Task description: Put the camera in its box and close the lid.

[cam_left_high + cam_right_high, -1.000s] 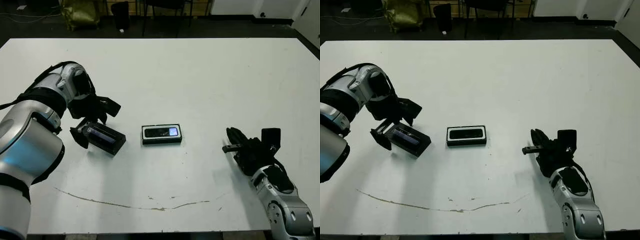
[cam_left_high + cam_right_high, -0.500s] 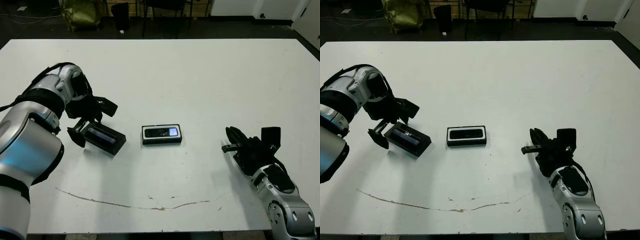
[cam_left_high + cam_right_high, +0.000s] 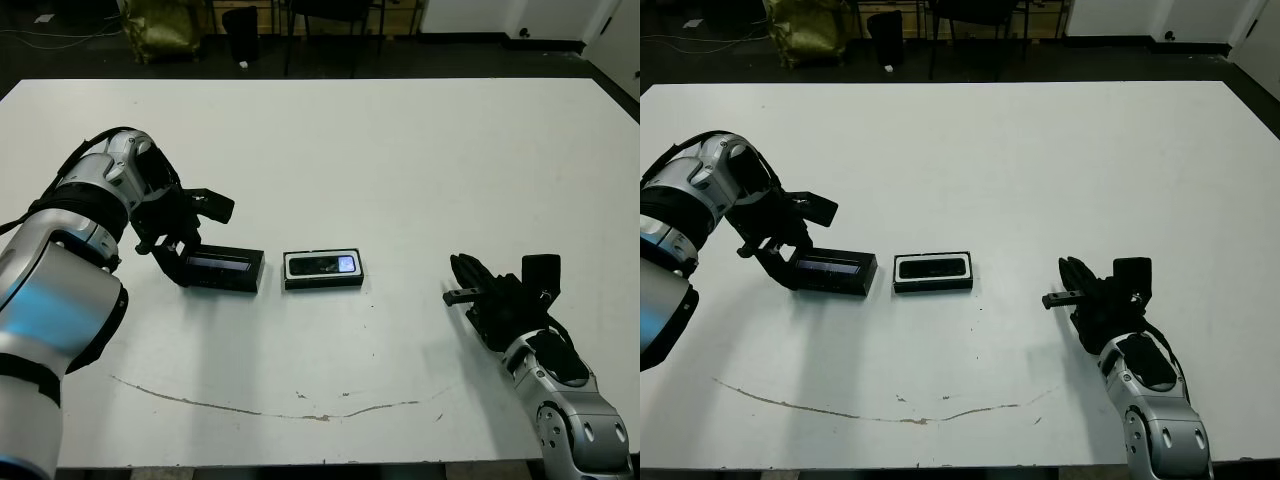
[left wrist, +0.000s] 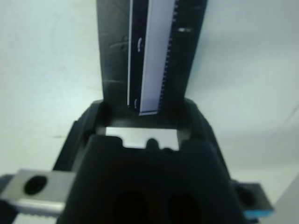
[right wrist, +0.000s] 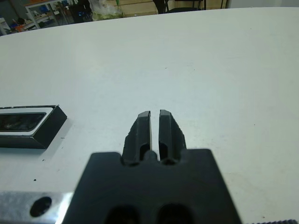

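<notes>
The box point(image 3: 323, 281) lies at the table's middle, white lining showing around the camera point(image 3: 322, 265) that sits inside it, screen up. Just left of the box, parallel to it and a small gap away, is the lid point(image 3: 222, 268), low over the table with its shiny window strip point(image 4: 156, 51) showing. My left gripper point(image 3: 178, 262) is shut on the lid's left end; in the left wrist view the lid point(image 4: 149, 56) runs out from between the fingers. My right gripper point(image 3: 462, 283) rests shut on the table well to the right of the box point(image 5: 32, 127), holding nothing.
A thin brown curved mark point(image 3: 300, 410) crosses the table near its front edge. Beyond the far edge stand chair legs and a yellow-green bag point(image 3: 160, 25) on a dark floor.
My left gripper has turned the lid from a slanted pose to lie level and parallel with the box, and carried it right, closer to the box. The right arm has not moved.
</notes>
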Robot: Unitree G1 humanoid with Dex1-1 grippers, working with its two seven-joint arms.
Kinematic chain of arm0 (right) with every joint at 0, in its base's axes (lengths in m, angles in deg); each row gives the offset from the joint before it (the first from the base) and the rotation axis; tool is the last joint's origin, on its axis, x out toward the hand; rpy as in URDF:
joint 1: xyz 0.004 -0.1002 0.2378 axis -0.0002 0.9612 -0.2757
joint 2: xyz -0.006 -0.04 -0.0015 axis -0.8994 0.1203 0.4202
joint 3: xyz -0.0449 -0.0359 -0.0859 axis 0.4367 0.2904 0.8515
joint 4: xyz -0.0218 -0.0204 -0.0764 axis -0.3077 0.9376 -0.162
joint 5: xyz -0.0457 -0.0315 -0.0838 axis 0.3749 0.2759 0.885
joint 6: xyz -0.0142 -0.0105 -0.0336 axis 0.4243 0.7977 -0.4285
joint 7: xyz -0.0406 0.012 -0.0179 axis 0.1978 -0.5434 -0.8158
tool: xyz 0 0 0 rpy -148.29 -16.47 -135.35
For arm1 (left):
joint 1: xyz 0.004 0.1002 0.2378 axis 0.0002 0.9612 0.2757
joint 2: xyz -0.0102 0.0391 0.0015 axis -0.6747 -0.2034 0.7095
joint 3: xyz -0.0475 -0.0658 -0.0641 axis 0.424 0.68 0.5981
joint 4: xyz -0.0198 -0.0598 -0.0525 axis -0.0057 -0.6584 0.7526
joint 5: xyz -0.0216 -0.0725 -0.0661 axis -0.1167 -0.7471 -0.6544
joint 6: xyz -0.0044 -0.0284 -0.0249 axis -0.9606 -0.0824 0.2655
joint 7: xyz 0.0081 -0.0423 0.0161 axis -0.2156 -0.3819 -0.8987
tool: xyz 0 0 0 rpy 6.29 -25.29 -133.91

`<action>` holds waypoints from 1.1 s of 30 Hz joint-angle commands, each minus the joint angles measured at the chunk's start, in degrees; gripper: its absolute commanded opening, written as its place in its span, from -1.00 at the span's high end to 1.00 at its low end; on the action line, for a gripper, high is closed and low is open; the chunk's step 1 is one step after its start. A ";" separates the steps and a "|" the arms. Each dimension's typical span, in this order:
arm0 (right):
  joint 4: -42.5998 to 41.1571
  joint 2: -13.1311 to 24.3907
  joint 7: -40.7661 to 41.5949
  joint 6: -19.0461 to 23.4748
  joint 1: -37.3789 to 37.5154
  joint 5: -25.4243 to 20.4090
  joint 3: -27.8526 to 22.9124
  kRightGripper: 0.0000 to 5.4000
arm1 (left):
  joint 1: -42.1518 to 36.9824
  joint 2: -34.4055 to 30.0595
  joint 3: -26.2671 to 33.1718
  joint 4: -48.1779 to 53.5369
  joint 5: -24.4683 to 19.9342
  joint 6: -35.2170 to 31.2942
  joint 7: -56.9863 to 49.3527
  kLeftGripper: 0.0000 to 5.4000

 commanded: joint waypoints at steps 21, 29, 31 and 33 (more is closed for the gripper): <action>10.57 -0.91 5.88 -12.25 -0.14 0.14 2.35 1.00 | -4.07 -6.33 3.90 -0.29 -7.94 -4.21 1.64 0.23; 9.46 -0.79 4.81 -11.00 -0.46 1.45 3.94 1.00 | -6.81 -8.24 6.34 -0.14 -14.31 -8.93 1.64 0.23; 9.08 -0.76 4.51 -10.40 -0.46 1.57 4.14 1.00 | -7.18 -8.44 5.75 0.18 -15.81 -10.23 1.64 0.23; 9.79 -0.62 4.97 -11.70 -0.55 1.92 4.31 1.00 | -7.47 -8.51 4.86 0.51 -16.90 -11.93 1.64 0.23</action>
